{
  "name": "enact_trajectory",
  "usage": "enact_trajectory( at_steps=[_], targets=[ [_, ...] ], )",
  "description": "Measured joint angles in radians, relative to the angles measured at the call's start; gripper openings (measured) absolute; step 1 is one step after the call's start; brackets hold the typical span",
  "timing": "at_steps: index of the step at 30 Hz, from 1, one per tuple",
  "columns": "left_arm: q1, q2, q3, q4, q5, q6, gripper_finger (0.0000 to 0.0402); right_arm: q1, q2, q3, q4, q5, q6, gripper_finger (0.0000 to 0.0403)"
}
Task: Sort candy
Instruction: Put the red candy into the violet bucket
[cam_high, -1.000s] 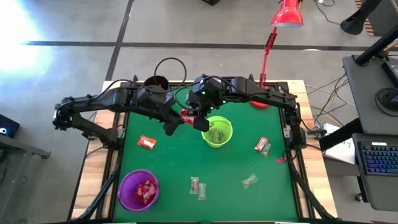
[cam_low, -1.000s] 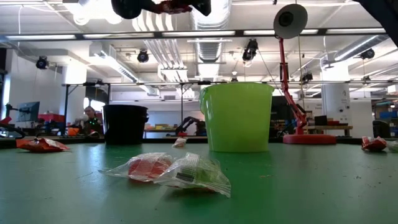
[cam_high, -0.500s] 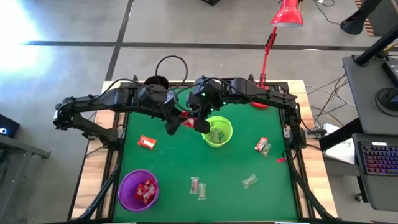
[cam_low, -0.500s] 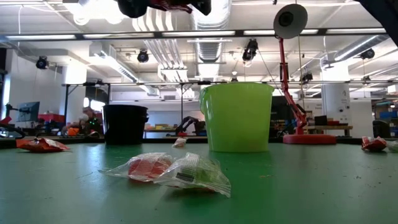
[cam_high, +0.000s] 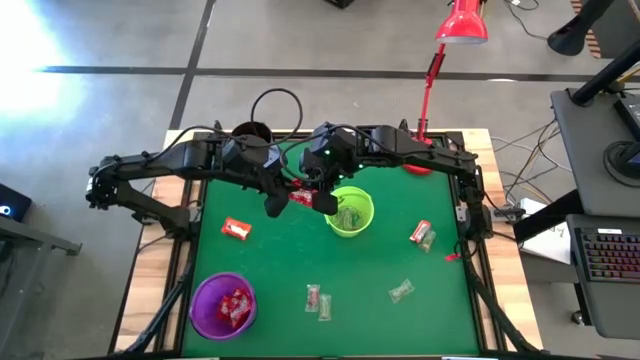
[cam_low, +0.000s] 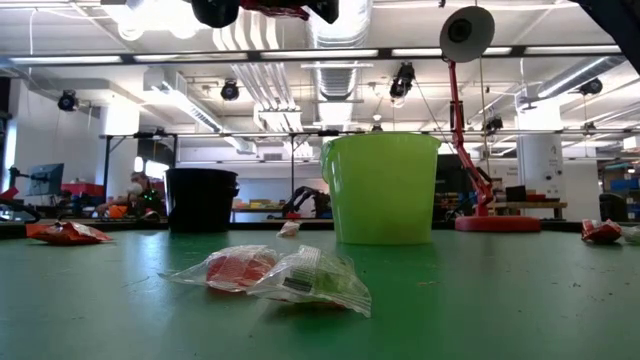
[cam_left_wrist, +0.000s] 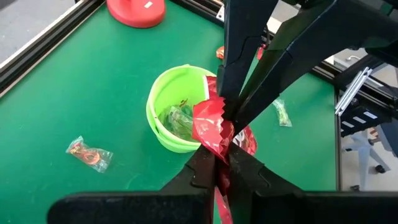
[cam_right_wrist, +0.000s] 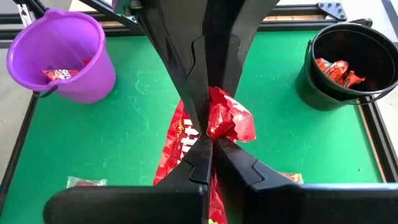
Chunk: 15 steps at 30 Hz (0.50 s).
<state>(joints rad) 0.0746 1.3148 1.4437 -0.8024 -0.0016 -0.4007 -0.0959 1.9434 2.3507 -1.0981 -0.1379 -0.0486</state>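
Note:
A red-wrapped candy (cam_high: 300, 195) hangs above the table just left of the green cup (cam_high: 350, 212), which has pale-wrapped candy inside. My left gripper (cam_high: 292, 197) and my right gripper (cam_high: 311, 194) meet tip to tip on it, both shut. The low view shows the pair and the candy (cam_low: 272, 9) at the very top. Loose candy lies flat on the green mat: a red one (cam_high: 236, 229) at the left, pale and red ones near the front (cam_high: 318, 300) (cam_high: 401, 291) and at the right (cam_high: 422, 234). My left gripper pinches one end of the red wrapper (cam_left_wrist: 208, 142) between its two fingers, coming from the table's left and slanting down. The candy is lifted clear of the table. My right gripper pinches the crumpled opposite end of the same wrapper (cam_right_wrist: 221, 132) between its two fingers, coming from the table's right. The rest of the wrapper (cam_right_wrist: 176, 146) hangs down beside the fingers.
A purple cup (cam_high: 224, 305) with red candy stands at the near left. A black cup (cam_high: 252, 135) with red candy is at the far left. A red lamp base (cam_high: 418, 165) sits at the far right, its pole rising over the table.
My left gripper has shut on the red candy that my right gripper was holding; both arms have stayed above the spot left of the green cup, and the wrapper has been squeezed narrower.

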Motion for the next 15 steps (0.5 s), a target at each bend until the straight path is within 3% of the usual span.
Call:
enact_trajectory(
  at_steps=[15],
  targets=[
    [-0.001, -0.001, 0.000, -0.083, 0.008, 0.001, 0.0000, -0.002, -0.005, -0.001, 0.007, 0.000, 0.038, 0.0114]
  ],
)
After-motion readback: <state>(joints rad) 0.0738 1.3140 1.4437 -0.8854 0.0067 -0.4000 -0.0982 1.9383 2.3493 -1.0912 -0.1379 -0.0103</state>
